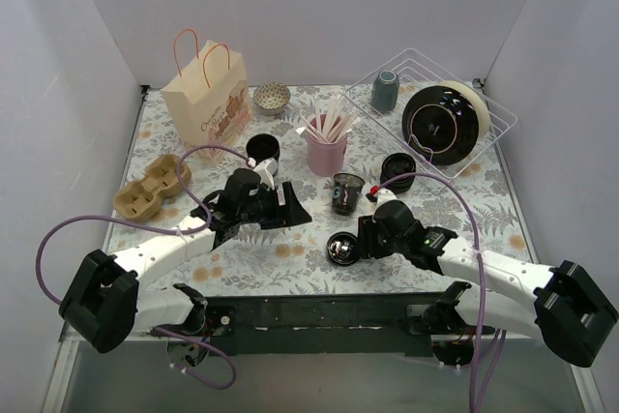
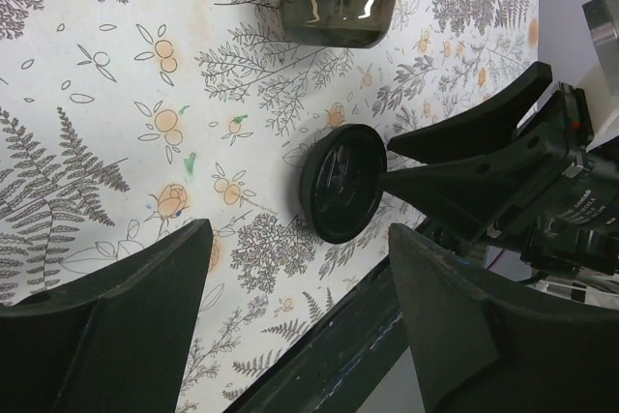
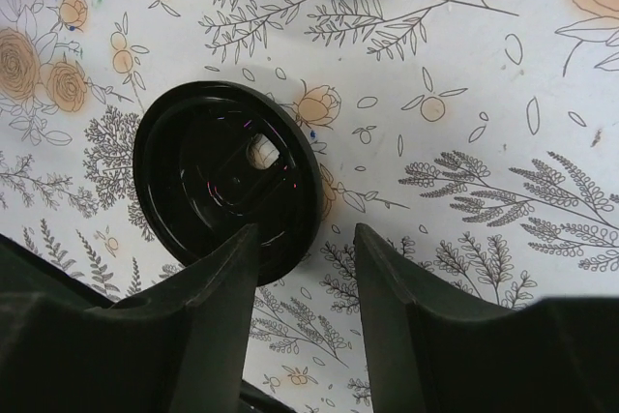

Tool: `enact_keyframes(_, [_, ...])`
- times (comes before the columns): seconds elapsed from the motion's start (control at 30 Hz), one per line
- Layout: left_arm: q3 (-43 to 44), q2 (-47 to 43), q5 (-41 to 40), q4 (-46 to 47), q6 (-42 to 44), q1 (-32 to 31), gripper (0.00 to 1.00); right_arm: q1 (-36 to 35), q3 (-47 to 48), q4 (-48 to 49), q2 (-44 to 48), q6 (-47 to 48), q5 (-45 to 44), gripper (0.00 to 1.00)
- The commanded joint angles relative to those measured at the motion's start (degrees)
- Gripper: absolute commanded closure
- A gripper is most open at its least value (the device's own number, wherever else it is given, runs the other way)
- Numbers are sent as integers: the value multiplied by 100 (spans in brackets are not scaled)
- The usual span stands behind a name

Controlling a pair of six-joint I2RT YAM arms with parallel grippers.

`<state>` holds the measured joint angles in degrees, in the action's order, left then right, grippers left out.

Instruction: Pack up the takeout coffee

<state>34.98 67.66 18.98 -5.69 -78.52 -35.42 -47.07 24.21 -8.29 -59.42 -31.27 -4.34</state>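
Showing the coffee's glossy black lid [image 1: 340, 249] lying on the table [image 1: 242, 273] at front centre, near the front edge. No cup sits beneath it.

The right jaws stand part-way apart and grasp nothing. One finger overlaps the lid's near rim and the other lies beside it, so the lid is off-centre to the gap. The left jaws are released and empty, just to the left, and point at the same spot.

Likely faults:
- Closing from this offset would pinch only the rim, and the slick plastic may skid, tilt or pop free.
- A sideways shove could send the lid toward the nearby front edge.
- The two sets of jaws, aimed at one small object, may strike each other.
- The dark glass [image 1: 346, 192] just behind could be knocked over on the lift.
- The bag [image 1: 206, 96], presumably the destination, stands well apart at the back left, so a weak grip would face a long carry.

The table is covered flat in white, printed with grey ferns and orange blossoms. Plain pale walls [image 1: 319, 7] enclose it on three sides.
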Motion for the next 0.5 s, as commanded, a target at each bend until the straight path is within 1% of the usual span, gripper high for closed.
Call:
enact_keyframes(0.0, [71, 195, 53, 306, -111, -123, 26, -66, -12, 504, -149, -196, -85, 48])
enact_keyframes(0.17, [-97, 195, -88, 402, -146, -255, 26, -74, 23, 592, -368, -257, -225, 49])
enact_keyframes(0.27, [-158, 256, -114, 455, -146, -325, 26, -74, 75, 654, -518, -275, -278, 57])
enact_keyframes(0.33, [-246, 318, -35, 534, -137, -378, 26, -83, 163, 636, -650, -292, -296, 60])
enact_keyframes(0.43, [-395, 327, -35, 780, -163, -474, 25, -83, 216, 610, -685, -345, -357, 71])
enact_keyframes(0.47, [-422, 327, -52, 824, -164, -501, 24, -92, 251, 610, -659, -354, -357, 79])
